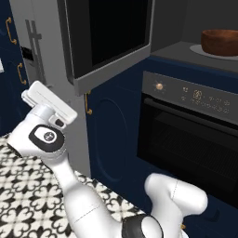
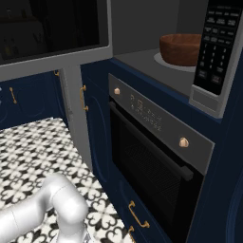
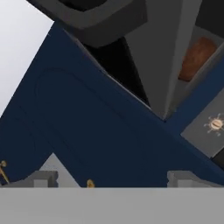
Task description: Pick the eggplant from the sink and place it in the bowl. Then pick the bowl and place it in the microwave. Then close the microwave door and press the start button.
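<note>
Spread wide and holding nothing, our gripper (image 3: 112, 179) hangs low before the navy cabinet front (image 1: 109, 139), beneath the microwave door (image 1: 109, 42), which stands swung out to the left of its opening, likely so we can reach up and push it shut. We see the microwave (image 2: 156, 59) above the black oven (image 2: 156, 161), with the bowl (image 2: 180, 49) already on the white turntable inside; whether the eggplant lies in it we cannot tell, since the rim hides the inside.
</note>
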### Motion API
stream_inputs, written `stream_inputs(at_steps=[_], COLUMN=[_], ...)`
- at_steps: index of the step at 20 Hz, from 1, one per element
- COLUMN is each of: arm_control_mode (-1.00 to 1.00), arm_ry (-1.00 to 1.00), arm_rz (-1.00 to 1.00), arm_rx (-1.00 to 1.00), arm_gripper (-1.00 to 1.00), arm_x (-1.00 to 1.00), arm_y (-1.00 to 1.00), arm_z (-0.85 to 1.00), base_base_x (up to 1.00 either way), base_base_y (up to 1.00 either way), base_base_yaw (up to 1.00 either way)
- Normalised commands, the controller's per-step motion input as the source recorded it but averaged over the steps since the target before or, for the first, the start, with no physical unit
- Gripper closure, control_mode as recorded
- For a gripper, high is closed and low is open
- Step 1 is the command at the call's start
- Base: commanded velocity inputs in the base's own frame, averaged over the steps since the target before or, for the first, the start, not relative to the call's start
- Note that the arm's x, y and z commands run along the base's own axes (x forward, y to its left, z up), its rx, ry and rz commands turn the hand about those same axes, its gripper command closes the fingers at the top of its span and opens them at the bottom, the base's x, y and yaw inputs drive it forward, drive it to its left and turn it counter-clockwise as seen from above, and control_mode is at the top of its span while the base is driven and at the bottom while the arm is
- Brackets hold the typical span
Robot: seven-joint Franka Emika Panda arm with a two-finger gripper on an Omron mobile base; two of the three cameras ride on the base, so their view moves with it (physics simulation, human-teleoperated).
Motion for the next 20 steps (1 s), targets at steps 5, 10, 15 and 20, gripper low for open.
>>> stream_inputs(at_steps=[5,10,15,20], arm_control_mode=[-1.0,-1.0,-1.0,-1.0], arm_ry=[0.0,-0.09,-0.25,-0.27], arm_rz=[-0.09,-0.11,-0.05,0.0], arm_rx=[0.0,0.07,0.13,0.15], arm_gripper=[-1.0,-1.0,-1.0,-1.0], arm_x=[0.93,0.09,-0.07,-0.17], arm_y=[0.0,-0.29,-0.71,-0.83], arm_z=[0.0,0.16,0.34,0.32], base_base_x=[0.0,0.0,0.0,0.0], base_base_y=[0.0,0.0,0.0,0.0], base_base_yaw=[0.0,0.0,0.0,0.0])
